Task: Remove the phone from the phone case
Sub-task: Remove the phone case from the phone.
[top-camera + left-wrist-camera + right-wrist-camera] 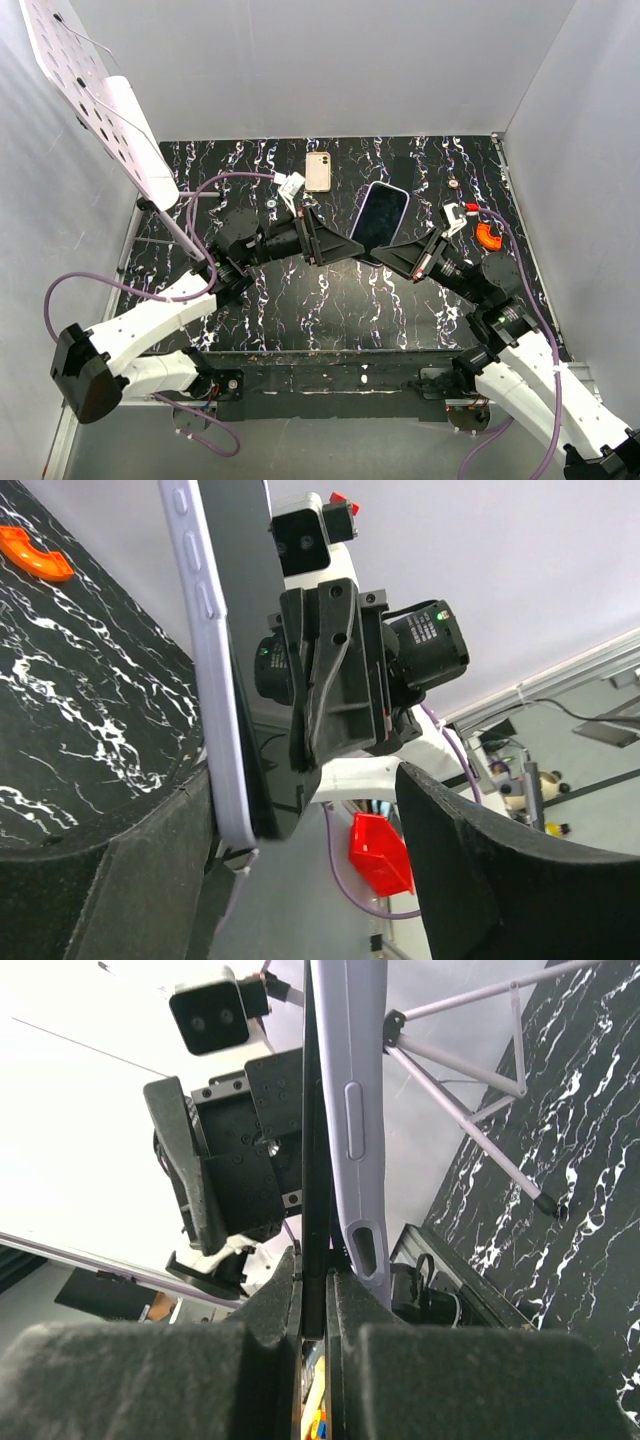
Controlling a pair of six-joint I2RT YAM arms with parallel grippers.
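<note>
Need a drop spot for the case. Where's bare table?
Free: table nearside of the held phone. Crowded: centre, right tool gripping it, left tool open alongside; spare phone behind, orange piece right.

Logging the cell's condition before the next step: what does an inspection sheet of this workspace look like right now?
Surface: black tabletop with white veining.
Job's things: phone in its lilac case, held up and tilted between the two arms.
Clutter: small pale handset-like item at the far side; orange piece on the right.
Grippers: left gripper jaws open beside the case; right gripper jaws shut on the phone's edge.
Cables: purple cable arcs over the left arm; another trails from the right arm.
Surroundings: white perforated board on a stand, far left; plain grey walls.
</note>
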